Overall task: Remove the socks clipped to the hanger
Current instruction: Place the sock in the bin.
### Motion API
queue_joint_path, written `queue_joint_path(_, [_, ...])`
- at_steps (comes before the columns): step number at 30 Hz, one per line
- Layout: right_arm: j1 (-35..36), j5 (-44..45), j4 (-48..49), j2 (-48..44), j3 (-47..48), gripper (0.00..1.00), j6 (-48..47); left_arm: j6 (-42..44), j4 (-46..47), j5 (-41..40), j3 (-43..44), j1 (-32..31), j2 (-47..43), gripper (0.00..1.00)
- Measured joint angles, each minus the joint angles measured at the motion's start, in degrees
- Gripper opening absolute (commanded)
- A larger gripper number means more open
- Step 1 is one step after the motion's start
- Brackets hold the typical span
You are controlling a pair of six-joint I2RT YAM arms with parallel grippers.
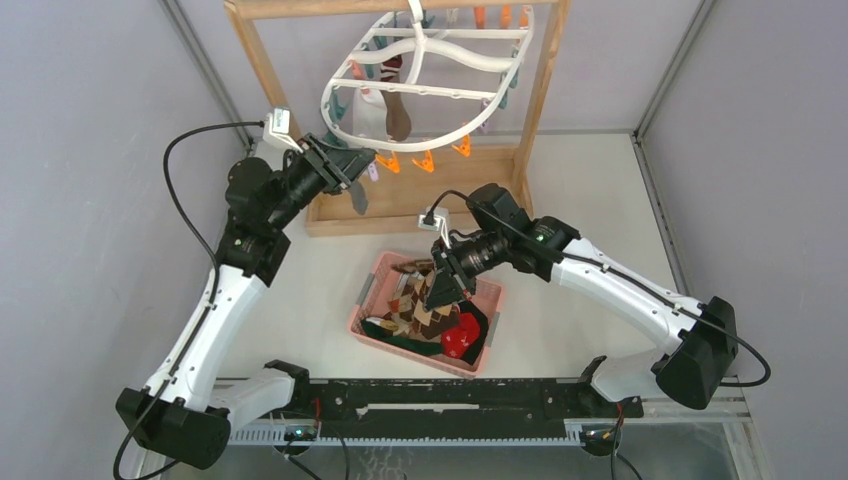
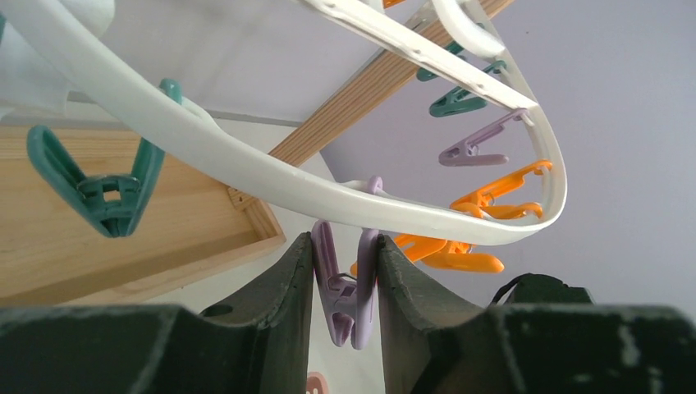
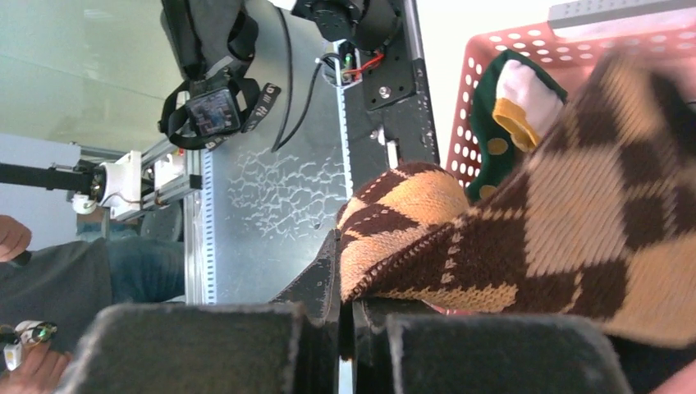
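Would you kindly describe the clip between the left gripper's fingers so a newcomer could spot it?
Find the white plastic oval drying hanger hung in the wooden frame. On its near rim, left of the orange plastic clips, dangles a pale purple plastic clip. Unlike those and the teal plastic clip nearby, it sits pinched in the left gripper.

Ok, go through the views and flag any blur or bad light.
Top view: even light, all sharp. Left wrist: fingers dark and soft up close, purple clip between them crisp, hanger rim bright. Right wrist: argyle sock smeared at upper right, fingers out of focus.
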Motion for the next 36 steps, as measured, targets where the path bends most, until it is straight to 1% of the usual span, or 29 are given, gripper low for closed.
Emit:
queue_joint_path(2, [0.0, 1.2, -0.5, 0.0, 0.0, 0.22, 0.0, 0.3, -1.5, -0.7, 0.0, 0.0, -0.2, 0.11])
queue_joint_path(3, [0.0, 1.8, -0.7, 0.0, -0.1, 0.28, -0.1, 0.7, -2.4, -1.1, 0.1, 0.1, -0.4, 0.13])
queue_joint_path(4, [0.0, 2.5, -1.0, 0.0, -0.1, 0.32, -0.2, 1.0, -3.2, -1.5, 0.1, 0.1, -0.6, 0.13])
queue_joint_path(5, [0.0, 3.1, -1.4, 0.0, -0.1, 0.46, -0.3, 1.3, -3.8, -1.9, 0.2, 0.1, -0.8, 0.14])
queue_joint_path(8, [0.1, 5.2, -2.6, 0.3, -0.1, 0.51, -0.9, 2.5, -6.3, -3.2, 0.9, 0.1, -1.5, 0.14])
queue_joint_path(10, [0.4, 6.4, -3.4, 0.8, -0.1, 0.60, -1.3, 3.2, -7.6, -4.0, 1.6, 0.1, -2.2, 0.14])
queue_joint_path(13, [0.8, 8.7, -5.2, 2.1, -0.1, 0.68, -2.1, 4.1, -9.3, -4.7, 2.4, 0.2, -3.2, 0.14])
queue_joint_path(14, [1.3, 9.7, -6.0, 2.7, -0.1, 0.74, -2.3, 4.3, -9.7, -4.9, 2.7, 0.2, -3.4, 0.14])
queue_joint_path(15, [1.6, 10.7, -6.6, 3.2, -0.1, 0.81, -2.4, 4.5, -10.1, -5.0, 2.9, 0.2, -3.5, 0.15])
queue_joint_path(16, [1.7, 11.7, -7.4, 3.7, -0.1, 0.94, -2.6, 4.5, -10.6, -5.1, 3.1, 0.2, -3.7, 0.15])
queue_joint_path(17, [1.8, 12.7, -8.0, 4.0, -0.1, 0.99, -2.6, 4.6, -11.0, -5.1, 3.4, 0.2, -3.7, 0.15])
queue_joint_path(24, [1.9, 20.8, -11.4, 4.2, -0.2, 1.00, -3.3, 4.5, -13.5, -5.1, 5.2, 0.2, -3.7, 0.14])
queue_joint_path(31, [2.2, 22.7, -12.3, 2.8, -0.2, 0.97, -3.6, 4.4, -15.3, -5.2, 6.8, 0.2, -3.7, 0.14])
queue_joint_path(33, [3.0, 23.5, -12.9, 2.4, -0.2, 0.94, -3.9, 4.0, -15.7, -5.2, 7.1, 0.2, -3.7, 0.14])
queue_joint_path(36, [4.7, 25.0, -14.4, 2.4, -0.2, 0.86, -4.3, 3.0, -15.8, -5.5, 7.1, 0.2, -3.7, 0.14])
